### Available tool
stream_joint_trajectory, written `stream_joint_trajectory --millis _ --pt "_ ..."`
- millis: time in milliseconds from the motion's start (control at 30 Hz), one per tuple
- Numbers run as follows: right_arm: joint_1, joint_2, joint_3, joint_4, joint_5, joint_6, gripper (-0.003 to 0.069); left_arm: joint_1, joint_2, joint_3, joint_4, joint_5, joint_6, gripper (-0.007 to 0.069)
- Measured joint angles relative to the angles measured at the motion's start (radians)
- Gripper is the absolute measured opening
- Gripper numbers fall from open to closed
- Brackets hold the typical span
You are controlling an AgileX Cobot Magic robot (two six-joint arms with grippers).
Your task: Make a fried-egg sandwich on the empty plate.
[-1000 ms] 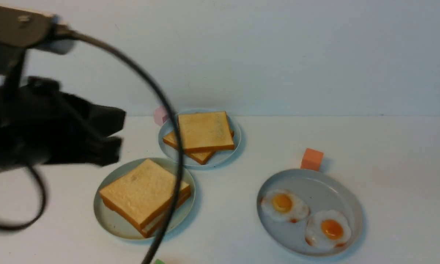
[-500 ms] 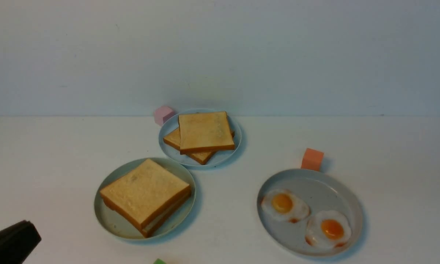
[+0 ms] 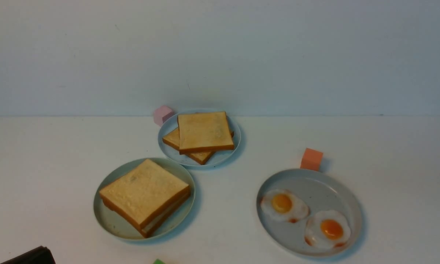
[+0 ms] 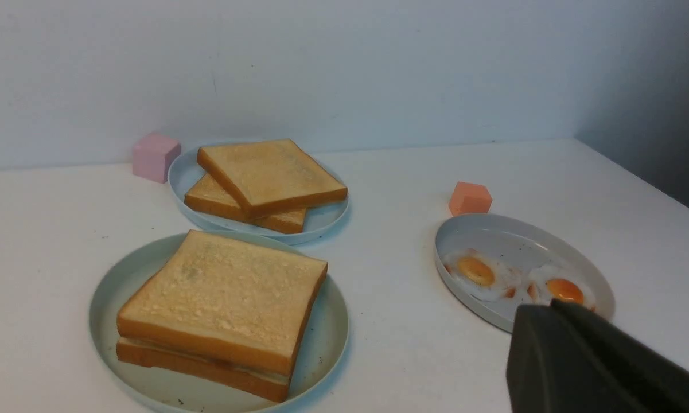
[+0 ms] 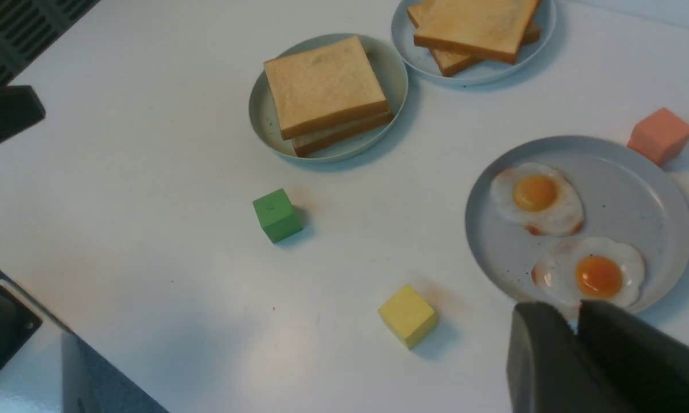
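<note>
Resting square on the mint-green plate with egg white showing between its slices, the fried-egg sandwich needs no support, so I hold my left hand pressed together and my right hand barely parted, both clear.

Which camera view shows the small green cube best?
The right wrist view: the small green cube sits whole and unobstructed on the white table. The front view catches only its top sliver at the frame's bottom edge; the left wrist view misses it.
</note>
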Motion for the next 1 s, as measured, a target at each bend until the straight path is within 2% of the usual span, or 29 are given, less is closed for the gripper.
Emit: stream_joint_trajectory --millis 167,233,267,400,500,667,1000 --pt "-0.173 -0.071 0.09 0.001 -0.009 -0.003 0.0118 0.0 0.0 0.0 -0.001 0.0 0.0 -0.0013" --pt "-0.275 -0.129 0.169 0.001 -0.062 -0.049 0.0093 0.0 0.0 0.0 -0.001 0.0 0.0 -0.0013" --pt "-0.285 -0.135 0.178 0.001 -0.071 -0.049 0.009 0.0 0.0 0.0 -0.001 0.0 0.0 -0.0013" --pt "-0.534 -0.293 0.465 0.045 -0.34 -0.207 0.0003 0.0 0.0 0.0 -0.001 0.0 0.0 -0.0013" --pt "-0.698 -0.42 0.714 0.092 -0.558 -0.251 -0.0012 0.0 0.0 0.0 -0.001 0.0 0.0 -0.0013" --pt "-0.815 -0.575 0.975 0.14 -0.74 -0.255 -0.0012 0.0 0.0 0.0 -0.001 0.0 0.0 -0.0013" --pt "-0.85 -0.657 1.025 0.147 -0.657 -0.259 -0.0012 0.0 0.0 0.0 -0.001 0.016 0.0 -0.0013"
